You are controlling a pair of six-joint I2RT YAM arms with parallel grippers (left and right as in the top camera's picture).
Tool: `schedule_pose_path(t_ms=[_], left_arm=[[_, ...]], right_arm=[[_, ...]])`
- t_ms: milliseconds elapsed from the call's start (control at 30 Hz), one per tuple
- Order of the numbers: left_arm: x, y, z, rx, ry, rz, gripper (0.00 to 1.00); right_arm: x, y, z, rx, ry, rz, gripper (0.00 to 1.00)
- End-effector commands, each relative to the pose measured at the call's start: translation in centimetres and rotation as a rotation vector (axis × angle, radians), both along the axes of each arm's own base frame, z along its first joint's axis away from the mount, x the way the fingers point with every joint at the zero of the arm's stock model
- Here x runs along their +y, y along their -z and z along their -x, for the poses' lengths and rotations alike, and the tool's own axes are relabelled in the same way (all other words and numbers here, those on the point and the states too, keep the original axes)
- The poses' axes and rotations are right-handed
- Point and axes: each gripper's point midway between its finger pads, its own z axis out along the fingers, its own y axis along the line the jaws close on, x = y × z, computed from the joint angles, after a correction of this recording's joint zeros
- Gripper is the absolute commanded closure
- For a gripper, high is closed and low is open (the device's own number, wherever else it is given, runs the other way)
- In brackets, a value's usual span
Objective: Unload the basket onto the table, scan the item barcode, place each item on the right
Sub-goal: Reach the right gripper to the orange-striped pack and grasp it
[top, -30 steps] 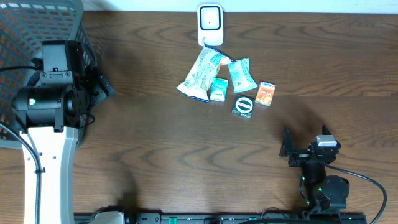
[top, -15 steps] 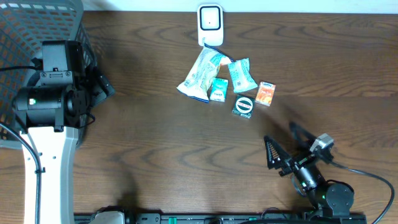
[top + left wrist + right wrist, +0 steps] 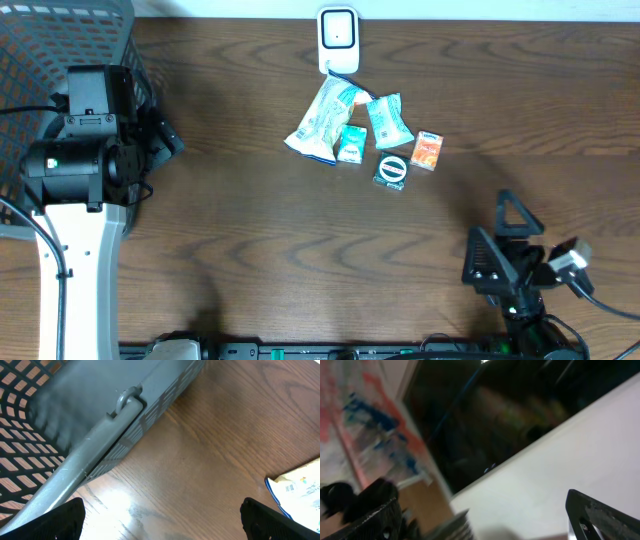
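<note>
Several small items lie in a cluster at the table's middle back: a large pale snack bag [image 3: 322, 120], a teal packet [image 3: 388, 120], a small teal box [image 3: 351, 145], an orange box [image 3: 427, 150] and a dark round-labelled pack [image 3: 390, 171]. A white barcode scanner [image 3: 338, 38] stands just behind them. My left gripper [image 3: 160, 138] is open beside the basket, far left of the items; its wrist view shows bare wood between the fingertips [image 3: 65, 520] and a bag corner [image 3: 300, 491]. My right gripper [image 3: 498, 242] is open and empty at the front right, tilted upward.
A grey mesh basket [image 3: 60, 40] fills the back left corner, its rim [image 3: 100, 435] close to my left gripper. The right wrist view is blurred and shows a white wall [image 3: 560, 450] and dark background, not the table.
The right arm has swung to the right and tipped its open gripper upward, so its camera now looks off the table. The left arm and the items have not moved.
</note>
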Motion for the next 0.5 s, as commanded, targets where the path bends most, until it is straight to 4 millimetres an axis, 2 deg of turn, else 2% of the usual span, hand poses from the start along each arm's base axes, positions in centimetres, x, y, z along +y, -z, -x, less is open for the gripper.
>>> schedule_pose_path(t_ms=[0, 67, 133, 167, 233, 267, 333, 467], left_arm=[[0.5, 0.3, 0.1, 0.008, -0.029, -0.006, 0.02], [0.5, 0.3, 0.1, 0.008, -0.029, -0.006, 0.02], [0.5, 0.3, 0.1, 0.008, -0.029, -0.006, 0.03], [0.5, 0.3, 0.1, 0.008, -0.029, -0.006, 0.02], [0.5, 0.3, 0.1, 0.008, -0.029, -0.006, 0.02], [0.5, 0.3, 0.1, 0.008, -0.029, -0.006, 0.02], [0.5, 0.3, 0.1, 0.008, -0.029, -0.006, 0.02], [0.5, 0.3, 0.1, 0.008, -0.029, -0.006, 0.02]], right_arm=[[-3.0, -3.0, 0.4, -0.089, 0.226, -0.005, 0.01], [-3.9, -5.1, 0.8, -0.123, 0.298, 0.006, 0.01], [-3.7, -7.3, 1.0, -0.158, 0.336, 0.064, 0.01], [-3.4, -8.8, 0.7, -0.169, 0.359, 0.125, 0.01], [-2.8, -10.1, -0.3, -0.155, 0.380, 0.213, 0.01], [-2.6, -10.4, -1.2, -0.133, 0.382, 0.257, 0.01], [-1.6, -10.7, -4.1, -0.037, 0.358, 0.372, 0.01], [-0.9, -9.4, -9.4, 0.169, 0.317, 0.542, 0.01]])
